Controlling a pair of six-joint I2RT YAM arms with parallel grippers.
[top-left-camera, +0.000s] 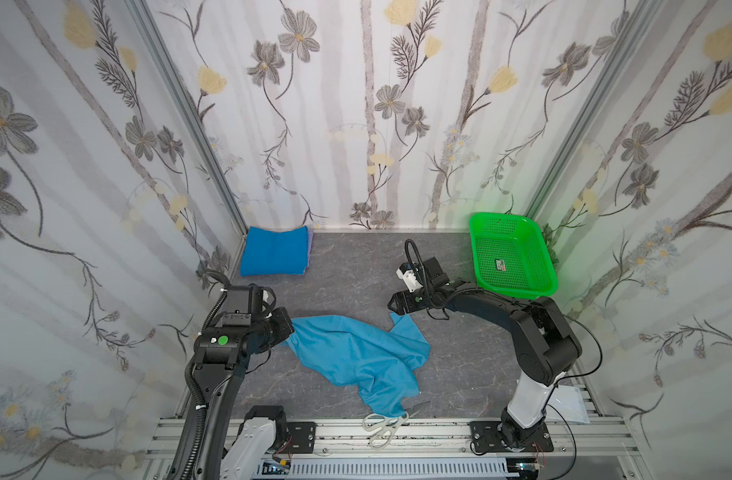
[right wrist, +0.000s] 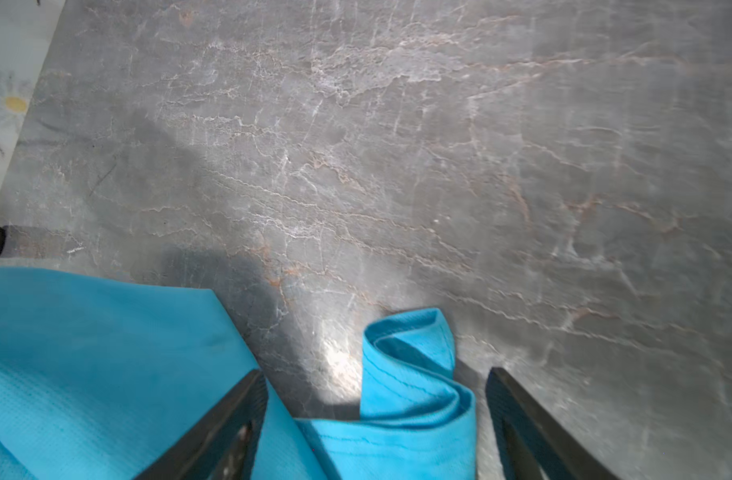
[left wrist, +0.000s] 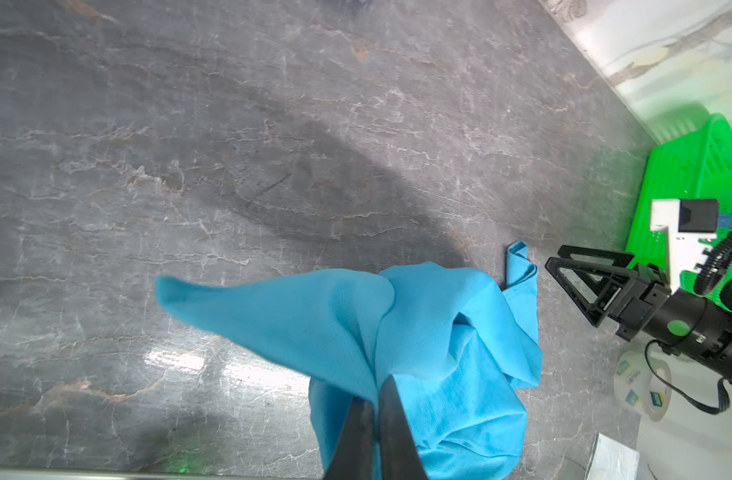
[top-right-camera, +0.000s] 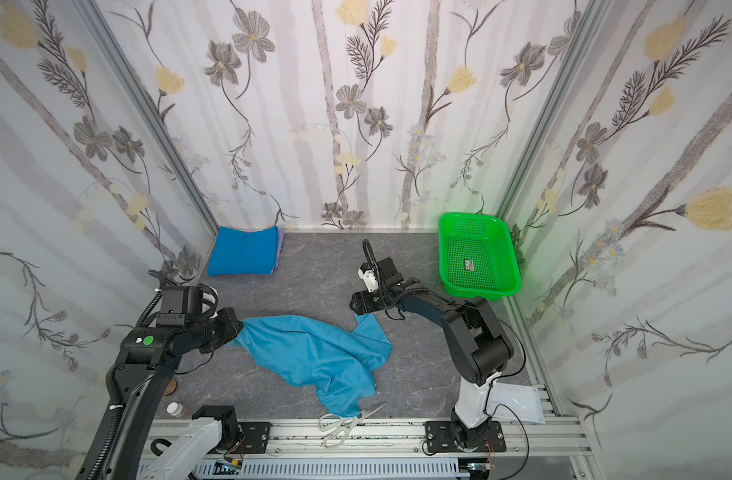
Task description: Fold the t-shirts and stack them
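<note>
Arms (top-left-camera: 214, 374) (top-left-camera: 534, 332) reach inward, left end effector (left wrist: 374, 390) pinching light-blue t-shirt (top-left-camera: 356, 353), right end effector (right wrist: 376, 372) wide astride its hem

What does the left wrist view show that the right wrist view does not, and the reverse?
Only the left wrist view: the bright green perforated plastic basket, the left pincer shut on the light sky-blue cloth t-shirt, and the right pincer seen from outside, open. Only the right wrist view: the t-shirt's curled stitched hem lying between the right pincer's spread fingers. Both: the t-shirt and the grey marbled tabletop.
</note>
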